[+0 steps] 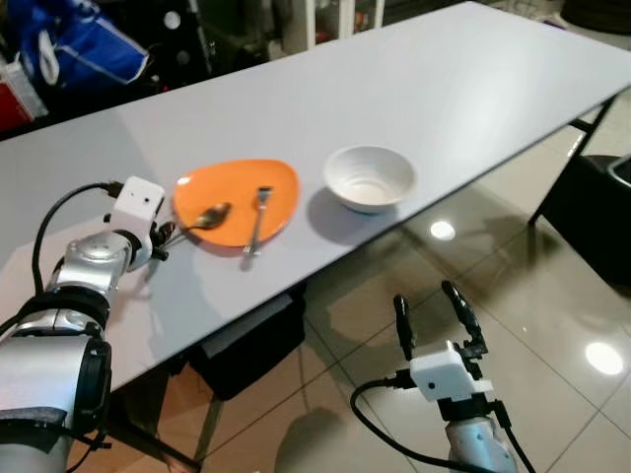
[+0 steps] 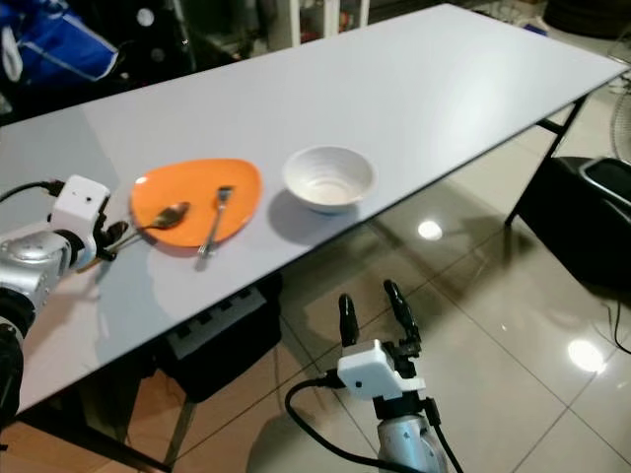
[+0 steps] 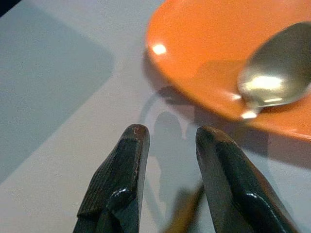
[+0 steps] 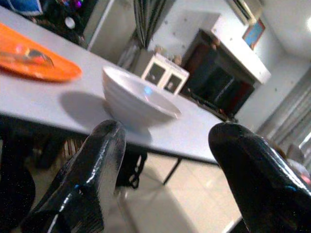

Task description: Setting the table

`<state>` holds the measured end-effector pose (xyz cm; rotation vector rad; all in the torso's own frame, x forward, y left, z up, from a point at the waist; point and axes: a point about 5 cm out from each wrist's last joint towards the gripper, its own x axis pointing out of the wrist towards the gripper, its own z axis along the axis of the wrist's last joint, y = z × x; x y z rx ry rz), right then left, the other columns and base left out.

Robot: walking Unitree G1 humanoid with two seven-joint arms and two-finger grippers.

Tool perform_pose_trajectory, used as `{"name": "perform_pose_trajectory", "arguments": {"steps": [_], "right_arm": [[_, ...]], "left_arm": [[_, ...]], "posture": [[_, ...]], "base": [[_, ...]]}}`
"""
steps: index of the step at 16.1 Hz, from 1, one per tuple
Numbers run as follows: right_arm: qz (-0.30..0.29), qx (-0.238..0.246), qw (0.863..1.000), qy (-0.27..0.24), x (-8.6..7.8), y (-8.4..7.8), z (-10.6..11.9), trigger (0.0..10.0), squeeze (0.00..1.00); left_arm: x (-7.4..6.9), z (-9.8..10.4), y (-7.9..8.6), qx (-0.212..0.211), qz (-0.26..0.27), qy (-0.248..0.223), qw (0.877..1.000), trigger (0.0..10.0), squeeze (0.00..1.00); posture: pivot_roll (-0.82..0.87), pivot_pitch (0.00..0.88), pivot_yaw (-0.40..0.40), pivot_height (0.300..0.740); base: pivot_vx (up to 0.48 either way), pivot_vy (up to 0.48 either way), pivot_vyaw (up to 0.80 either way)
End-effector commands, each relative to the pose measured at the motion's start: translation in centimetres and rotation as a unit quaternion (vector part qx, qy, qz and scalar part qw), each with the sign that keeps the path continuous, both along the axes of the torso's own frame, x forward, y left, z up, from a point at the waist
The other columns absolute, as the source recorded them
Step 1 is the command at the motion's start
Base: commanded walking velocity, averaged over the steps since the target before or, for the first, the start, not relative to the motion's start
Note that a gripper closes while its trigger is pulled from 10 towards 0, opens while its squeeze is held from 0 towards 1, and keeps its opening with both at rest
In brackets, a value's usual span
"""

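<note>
An orange plate [image 1: 237, 192] lies on the grey table [image 1: 444, 89] near its front edge. A spoon [image 1: 210, 216] rests with its bowl on the plate's left part and its handle sticking out over the rim. A fork [image 1: 258, 222] lies across the plate's right side. Just right of the plate stands a white bowl [image 1: 370, 177], upright and empty. My left gripper [image 1: 164, 241] sits low on the table at the plate's left rim. Its fingers [image 3: 124, 170] are a little apart, and the spoon handle runs in between them. My right gripper [image 1: 429, 305] hangs open level with the table edge, over the floor, pointing toward the bowl [image 4: 136, 99].
A black box [image 1: 246, 345] sits on the glossy tiled floor under the table. A dark bin or seat [image 1: 601, 207] stands at the right, beside the table leg [image 1: 562, 168]. Blue bags [image 1: 84, 44] and dark furniture crowd the far side.
</note>
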<state>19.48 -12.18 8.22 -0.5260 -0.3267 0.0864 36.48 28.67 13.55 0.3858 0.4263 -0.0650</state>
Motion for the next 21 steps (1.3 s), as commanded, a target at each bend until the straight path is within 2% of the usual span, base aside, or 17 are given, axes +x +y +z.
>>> {"name": "perform_pose_trajectory", "arguments": {"steps": [1, 4, 14, 17, 21], "right_arm": [[0.007, -0.009, 1.000, -0.016, 0.1, 0.1, 0.3, 10.0, 0.00], [-0.002, -0.017, 1.000, 0.014, 0.1, 0.0, -0.1, 10.0, 0.00], [-0.016, -0.009, 1.000, 0.015, -0.2, 0.0, -0.2, 10.0, 0.00], [-0.017, -0.002, 1.000, 0.014, -0.3, 0.1, -0.2, 10.0, 0.00], [-0.016, -0.002, 1.000, 0.014, -0.4, 0.3, -0.1, 10.0, 0.00]], "left_arm": [[0.2, 0.6, 0.2, 0.001, 0.005, -0.010, 1.000, 10.0, 0.00], [0.4, 0.7, -0.1, 0.005, 0.003, -0.013, 1.000, 10.0, 0.00], [0.4, 0.3, -0.6, 0.040, -0.020, 0.002, 0.999, 10.0, 0.00], [0.4, 0.0, -1.1, 0.060, -0.045, 0.014, 0.997, 10.0, 0.00], [0.7, 0.1, -1.9, 0.092, -0.082, 0.020, 0.992, 10.0, 0.00]], "posture": [[-0.13, 0.042, 0.046, 0.740], [-0.14, 0.045, 0.050, 0.740], [-0.15, 0.051, 0.062, 0.740], [-0.14, 0.057, 0.066, 0.740], [-0.14, 0.060, 0.069, 0.740]], "base": [[0.307, 0.368, 0.00], [0.186, 0.260, 0.00], [0.000, 0.000, 0.00], [0.000, -0.454, 0.00], [0.000, 0.000, 0.00]]}}
